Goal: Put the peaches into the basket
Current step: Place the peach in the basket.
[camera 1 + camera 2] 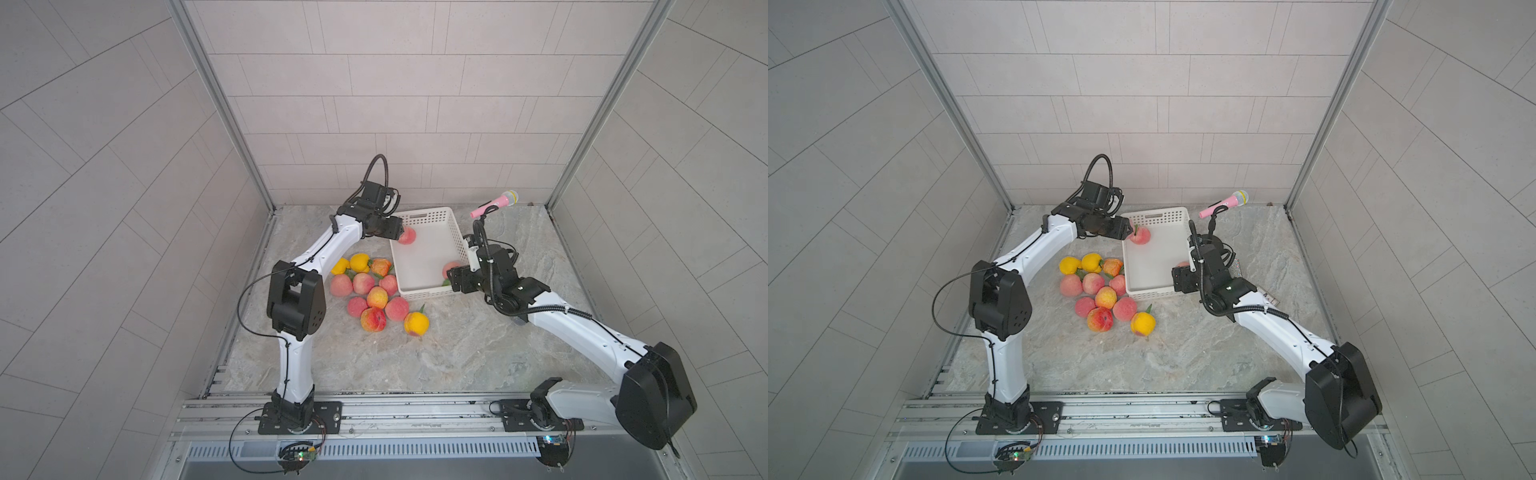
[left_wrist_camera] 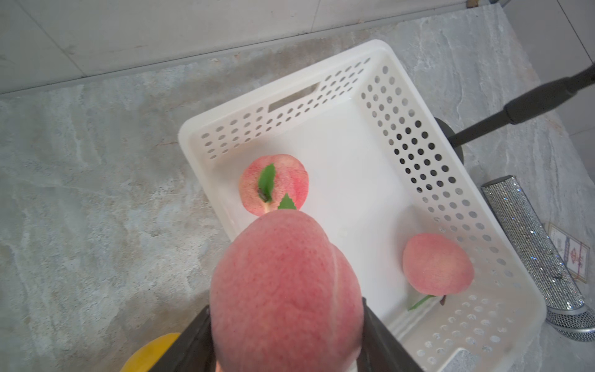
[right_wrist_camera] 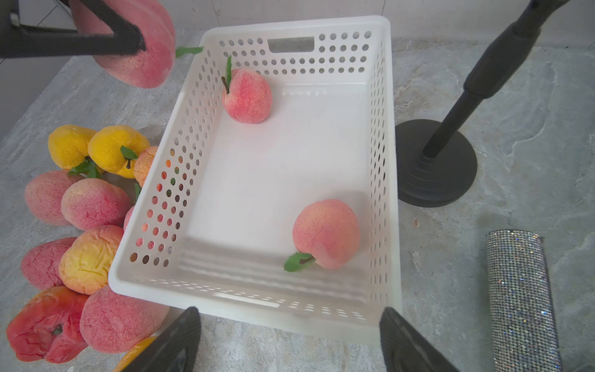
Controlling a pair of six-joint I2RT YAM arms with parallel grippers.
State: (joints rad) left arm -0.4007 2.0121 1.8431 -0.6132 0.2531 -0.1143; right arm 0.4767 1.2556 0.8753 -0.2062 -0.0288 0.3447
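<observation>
We judge the peach (image 2: pixel 283 273) light and soft, so our left claw (image 2: pixel 285 309) clamps its broad middle while our right claw (image 3: pixel 289 310) hangs open.

The basket (image 3: pixel 273 180) floor lies bare between 2 peaches (image 3: pixel 247 96), black stand (image 3: pixel 436 167) alongside.

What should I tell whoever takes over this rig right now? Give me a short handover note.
Left gripper: shut on a pink peach, raised by the far corner of the basket on the pile's side, not yet released.
Right gripper: open and empty, at the basket's near end.
Done: two in the basket, the leafy peach and the second peach.
Left: drop the held one in, then move the pile, about eleven, lying on the table beside the basket.
</observation>
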